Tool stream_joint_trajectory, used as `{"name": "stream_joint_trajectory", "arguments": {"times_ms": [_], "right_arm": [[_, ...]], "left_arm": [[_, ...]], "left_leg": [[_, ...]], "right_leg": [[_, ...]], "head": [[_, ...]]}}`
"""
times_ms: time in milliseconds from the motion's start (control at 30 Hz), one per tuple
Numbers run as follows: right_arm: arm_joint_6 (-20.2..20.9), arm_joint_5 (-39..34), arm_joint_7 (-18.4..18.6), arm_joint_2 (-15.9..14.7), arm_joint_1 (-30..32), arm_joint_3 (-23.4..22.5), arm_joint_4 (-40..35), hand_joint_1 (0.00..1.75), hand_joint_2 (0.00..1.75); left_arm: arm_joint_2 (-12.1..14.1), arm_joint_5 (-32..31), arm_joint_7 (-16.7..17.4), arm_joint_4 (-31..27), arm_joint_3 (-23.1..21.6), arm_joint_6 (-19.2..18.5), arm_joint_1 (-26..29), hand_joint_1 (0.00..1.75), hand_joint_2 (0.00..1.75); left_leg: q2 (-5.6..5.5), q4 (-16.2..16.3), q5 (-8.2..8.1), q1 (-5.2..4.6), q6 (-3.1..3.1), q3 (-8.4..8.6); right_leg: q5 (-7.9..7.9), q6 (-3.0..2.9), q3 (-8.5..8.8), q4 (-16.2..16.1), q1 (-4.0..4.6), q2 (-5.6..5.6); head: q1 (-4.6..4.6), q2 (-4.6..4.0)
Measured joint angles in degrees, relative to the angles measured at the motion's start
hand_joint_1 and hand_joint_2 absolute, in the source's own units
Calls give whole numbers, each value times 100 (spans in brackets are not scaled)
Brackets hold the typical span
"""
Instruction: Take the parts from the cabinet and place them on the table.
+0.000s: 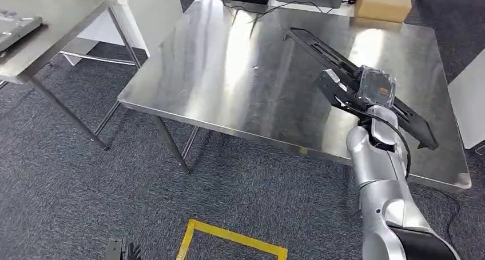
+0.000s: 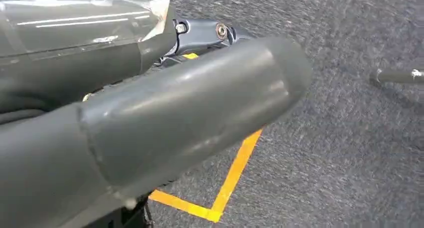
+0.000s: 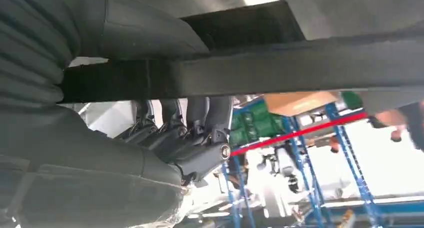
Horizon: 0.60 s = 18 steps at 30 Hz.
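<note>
Head view: at far left, a grey metal side table on thin legs stands on dark grey carpet, with a yellow tape outline on the floor below. The left robot hand hangs over that carpet; whether its fingers are spread or curled cannot be told. In the middle is a shiny steel worktop. Toward the right, the right robot hand grips a long black flat metal part, fingers wrapped round it, over the worktop. A brown cardboard box sits beyond.
</note>
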Motion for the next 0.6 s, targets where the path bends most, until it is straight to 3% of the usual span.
{"name": "stream_joint_trajectory", "arguments": {"times_ms": [67,100,133,167,233,267,300,333,400,433,467,500,567,600], "right_arm": [[-2,4,0,2,15,0,24,175,175],[-2,4,0,2,37,-2,37,175,175],[-2,7,0,2,58,-4,46,175,175],[-4,18,0,2,81,-7,46,175,175],[-4,37,0,7,84,-20,46,175,175],[-9,50,0,7,102,-33,48,175,175],[-20,63,-2,4,97,-39,50,175,175],[-22,74,0,2,109,-52,48,175,175],[-22,96,0,0,152,-94,48,175,175],[-24,98,4,0,158,-118,42,175,175],[-26,101,4,-7,150,-133,39,175,175],[-26,103,2,2,137,-133,39,175,175],[-22,140,2,-7,168,-142,39,175,175],[-20,146,2,-11,206,-160,39,175,175]], "left_arm": [[0,-28,13,0,24,-2,4,0,0],[0,-33,17,2,37,-2,4,0,0],[0,-39,17,2,42,-4,4,0,0],[0,-48,20,0,44,-9,4,0,0],[0,-59,22,0,53,-9,4,0,0],[26,-74,26,0,57,-9,2,0,0],[20,-99,35,2,57,-9,5,0,0],[20,-103,37,0,61,-7,-10,0,0],[11,-123,46,-2,66,-7,-14,0,0],[0,-136,50,-4,68,-7,-14,0,0],[-2,-147,50,-7,72,-7,-12,0,0],[0,-151,52,-7,79,-7,-17,0,0],[-13,-164,55,-7,90,-7,-24,0,0],[-17,-168,59,-7,92,-7,-19,0,0]], "left_leg": [[-41,935,-335,-6,4,-569],[-42,1207,-349,-7,25,-801],[-42,1199,-227,-11,60,-888],[-44,894,94,-33,123,-848],[-100,-126,788,-105,281,-512],[-181,-444,874,-152,401,-360],[-161,-513,836,-165,417,-338],[-160,-585,768,-202,426,-301],[-125,-679,742,-230,457,-249],[-131,-771,758,-194,467,-136],[-134,-817,758,-193,465,-65],[-119,-826,750,-188,481,-34],[-113,-821,708,-194,479,4],[-114,-817,684,-194,473,26]], "right_leg": [[-51,-70,45,0,49,40],[-76,-101,74,0,75,64],[-101,-133,111,0,97,86],[-145,-153,170,0,119,113],[-218,-152,276,-6,146,156],[-249,-144,295,-21,124,163],[-268,-108,288,-29,193,189],[-280,-83,280,-40,134,193],[-203,34,327,0,162,182],[-267,29,302,8,174,163],[-346,4,252,137,150,68],[-448,14,106,420,154,26],[-770,-2,-439,1338,152,17],[-818,34,-653,1636,149,16]], "head": [[-9,0],[-6,0],[-4,0],[-7,0],[-9,0],[19,0],[26,0],[2,0],[-9,0],[0,0],[-4,0],[7,0],[4,0],[-2,0]]}}
